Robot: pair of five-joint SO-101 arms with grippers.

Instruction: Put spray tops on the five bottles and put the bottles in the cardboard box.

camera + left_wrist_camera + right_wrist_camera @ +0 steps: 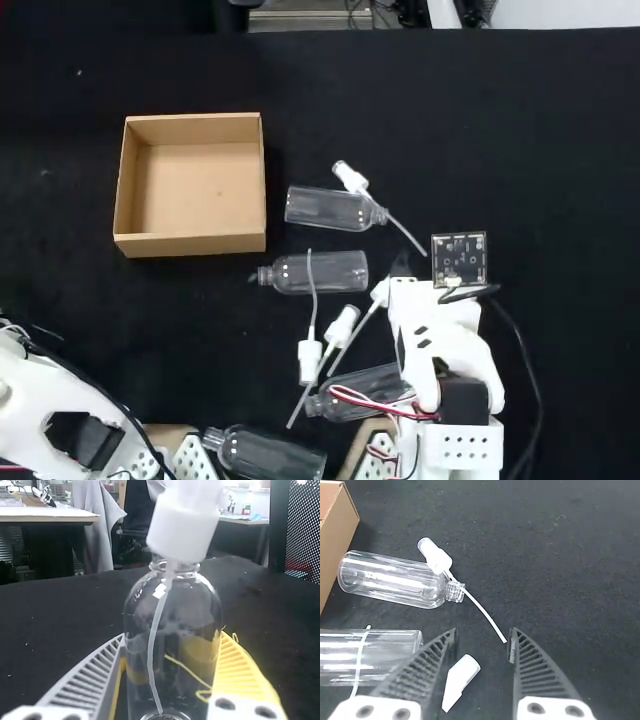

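Pinching a clear bottle [172, 605] between the fingers of my left gripper [172, 637], I have it clamped on both sides. A thin dip tube runs down inside it. A white spray top [185, 520] sits tilted on its neck.

From above, the cardboard box [190, 243] stands open-topped, showing its brown floor, well apart from both of my grippers.

My right gripper [482, 634] hangs partly open over the black table [570, 555]. A small white cap [461, 680] lies between its fingers; I cannot tell whether it touches either one.

Just past the fingertips a second bottle [395, 580] lies on its side, its open neck turned toward the gap. A loose spray top [436, 555] rests against its shoulder, and that top's tube ends just beside one fingertip.

Next to my other finger lies a third bottle [365, 655] with a thin white tube crossing it. From above, a fourth bottle [365, 385] lies partly under my right arm.
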